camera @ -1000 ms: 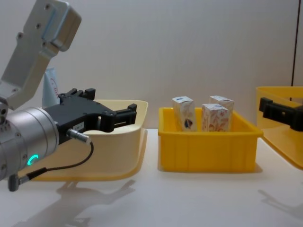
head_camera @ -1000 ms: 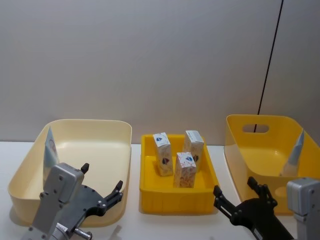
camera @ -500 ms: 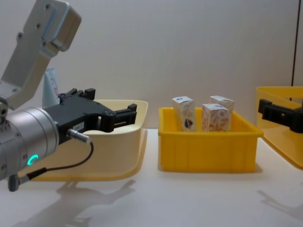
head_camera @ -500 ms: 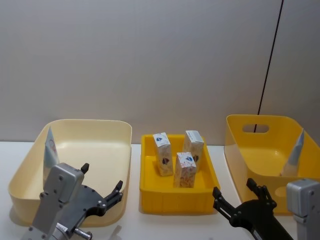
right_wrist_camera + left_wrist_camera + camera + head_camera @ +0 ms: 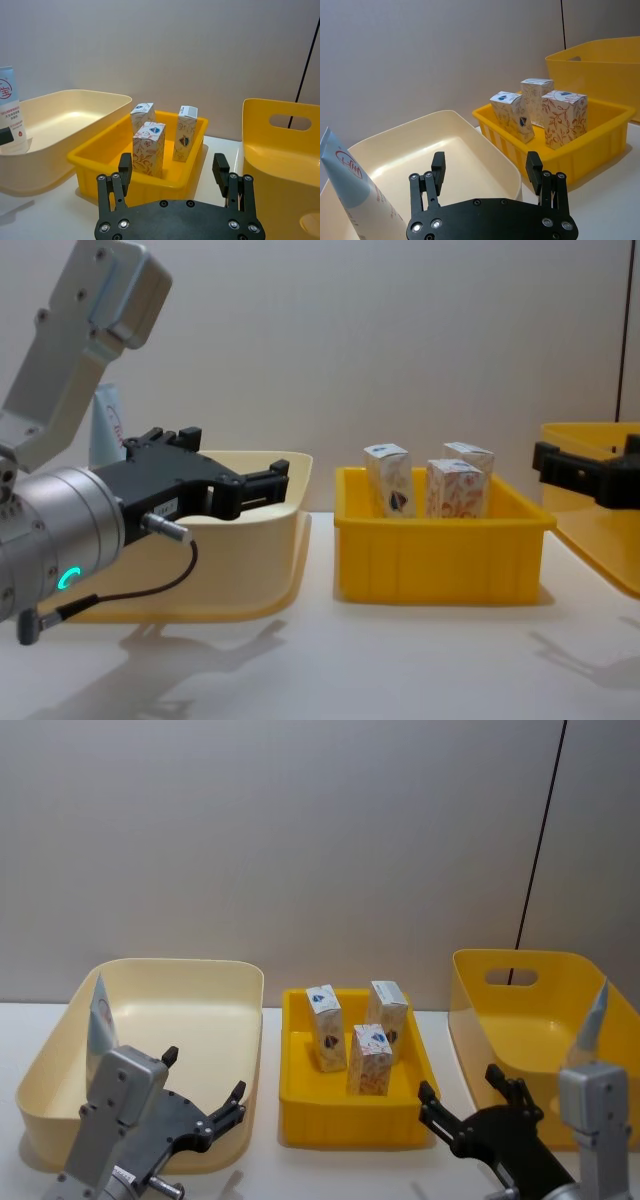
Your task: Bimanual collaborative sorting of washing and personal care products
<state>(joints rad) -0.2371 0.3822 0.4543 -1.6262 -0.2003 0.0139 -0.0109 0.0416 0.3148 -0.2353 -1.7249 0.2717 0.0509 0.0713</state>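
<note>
Three small white cartons stand upright in the yellow crate at the middle. One pale-blue tube leans in the cream tub's left end, and another tube leans in the yellow bin at the right. My left gripper is open and empty over the tub's near rim; the left wrist view shows the tube beside it. My right gripper is open and empty between the crate and the yellow bin, with the cartons ahead of it.
The cream tub stands left of the crate and the tall yellow bin with a handle slot stands right of it. A grey wall runs close behind all three. White table lies bare in front of the containers.
My right gripper has shifted left, toward the yellow crate. My left gripper and the products have stayed put.
</note>
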